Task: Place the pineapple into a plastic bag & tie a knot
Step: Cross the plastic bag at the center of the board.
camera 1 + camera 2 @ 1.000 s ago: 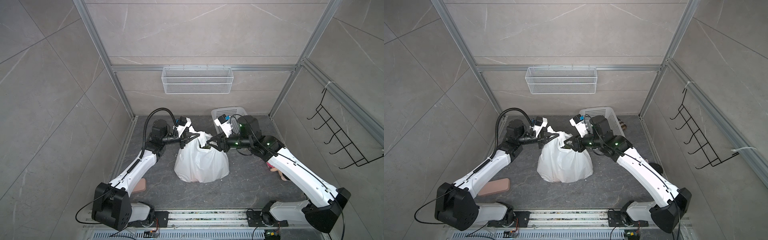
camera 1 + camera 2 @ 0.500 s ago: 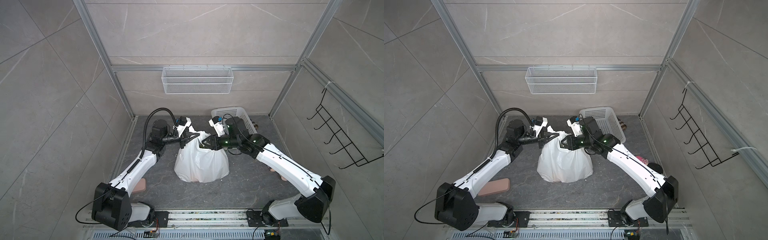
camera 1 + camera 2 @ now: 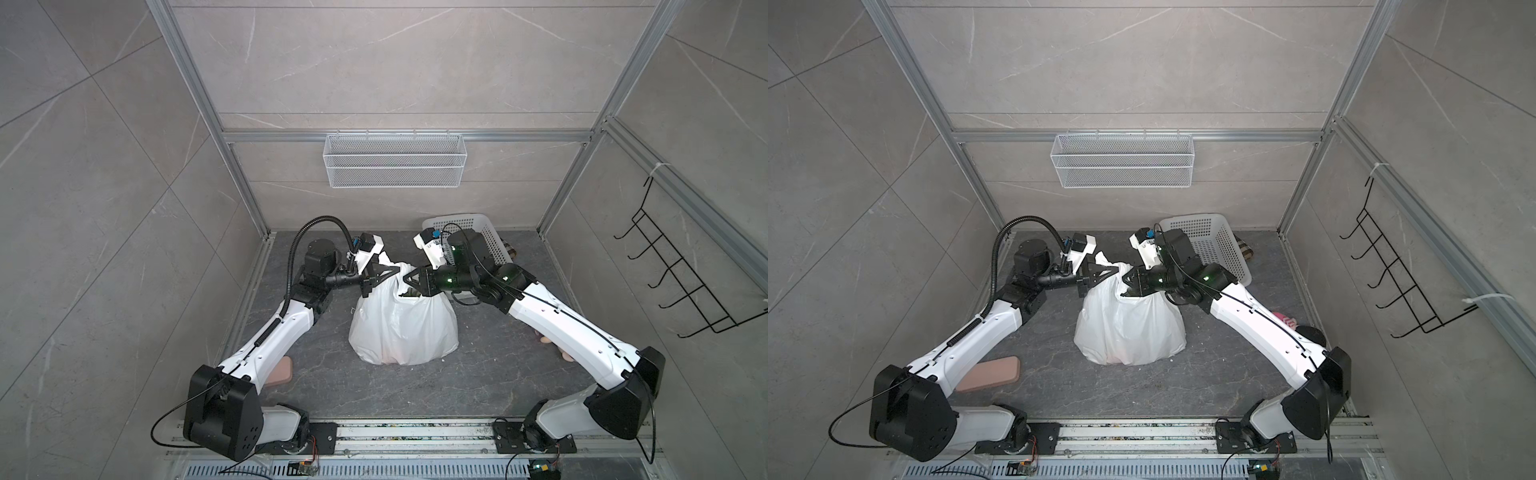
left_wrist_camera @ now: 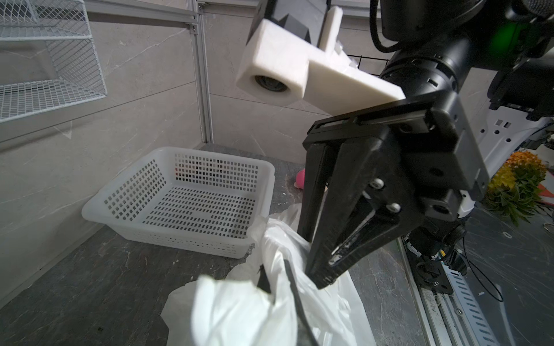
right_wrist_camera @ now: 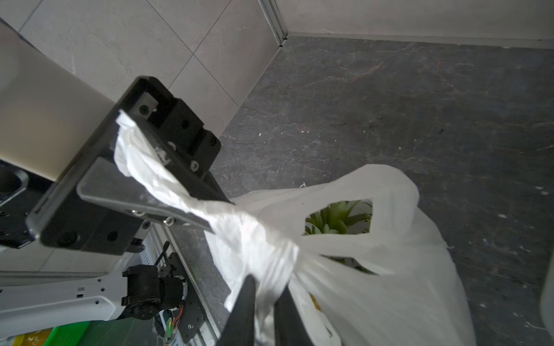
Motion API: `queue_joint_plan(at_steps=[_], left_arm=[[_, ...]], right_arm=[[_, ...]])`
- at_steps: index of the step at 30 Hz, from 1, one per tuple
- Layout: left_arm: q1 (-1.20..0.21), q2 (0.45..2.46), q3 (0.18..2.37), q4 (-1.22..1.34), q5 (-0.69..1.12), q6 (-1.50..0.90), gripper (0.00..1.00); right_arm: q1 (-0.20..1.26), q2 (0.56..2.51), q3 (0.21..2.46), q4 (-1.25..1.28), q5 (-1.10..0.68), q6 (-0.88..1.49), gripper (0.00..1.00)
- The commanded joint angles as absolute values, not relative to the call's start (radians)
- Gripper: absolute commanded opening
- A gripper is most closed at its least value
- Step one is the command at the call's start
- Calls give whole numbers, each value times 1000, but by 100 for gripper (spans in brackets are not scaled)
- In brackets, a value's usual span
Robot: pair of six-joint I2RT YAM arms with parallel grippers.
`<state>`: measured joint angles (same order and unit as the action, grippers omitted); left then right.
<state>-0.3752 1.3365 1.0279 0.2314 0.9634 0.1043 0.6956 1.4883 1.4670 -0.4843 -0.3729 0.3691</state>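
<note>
Plastic bag (image 3: pixel 403 328) sits on the worktop (image 3: pixel 478 374), pineapple (image 5: pixel 335 218) inside; left fingers (image 5: pixel 135 197) and right fingers (image 4: pixel 338 224) each clamp its top.

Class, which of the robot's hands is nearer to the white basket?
Right. The right hand grips the bag on the side toward the basket; the left hand grips the bag's opposite side, farther away.

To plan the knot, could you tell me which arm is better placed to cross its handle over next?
Probably right: the right gripper is shut on the plastic bag beside its mouth, while the left gripper holds the other handle strip taut.
</note>
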Motion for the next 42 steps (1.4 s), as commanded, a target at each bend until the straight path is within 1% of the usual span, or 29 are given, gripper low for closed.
queue_joint_plan(at_steps=[1, 6, 11, 14, 17, 23, 25, 26, 28, 29, 30, 33, 36, 39, 42], left_arm=[[-382, 1309, 1054, 282, 971, 100, 0], [-383, 1289, 1045, 268, 978, 108, 0], [-382, 1258, 1032, 232, 997, 128, 0], [-382, 1244, 1031, 212, 1015, 133, 0], [-382, 1237, 1030, 194, 1014, 134, 0], [-382, 1240, 1026, 179, 999, 135, 0], [-382, 1242, 1025, 179, 994, 134, 0], [-382, 1243, 1025, 179, 990, 133, 0], [-382, 1247, 1026, 184, 984, 132, 0], [-382, 1247, 1027, 188, 981, 129, 0], [-382, 1247, 1026, 196, 977, 127, 0], [-382, 1246, 1022, 208, 966, 121, 0], [-382, 1238, 1014, 212, 962, 117, 0], [-382, 1223, 1002, 213, 958, 113, 0], [-382, 1207, 989, 212, 955, 108, 0]], right_arm=[[705, 1519, 1493, -460, -432, 350, 0], [709, 1553, 1476, -425, -457, 318, 0], [719, 1591, 1463, -397, -394, 232, 0], [730, 1597, 1450, -366, -322, 152, 0], [750, 1592, 1411, -298, -194, 56, 0], [806, 1573, 1311, -69, 209, -38, 0], [830, 1560, 1279, 2, 308, -55, 0], [841, 1553, 1262, 35, 324, -69, 0], [856, 1543, 1236, 69, 300, -72, 0], [858, 1535, 1219, 79, 245, -64, 0], [858, 1528, 1206, 80, 135, -58, 0], [858, 1540, 1201, 62, -86, -7, 0], [859, 1565, 1187, 97, -201, 53, 0], [858, 1610, 1194, 123, -191, 83, 0], [859, 1661, 1211, 159, -124, 88, 0]])
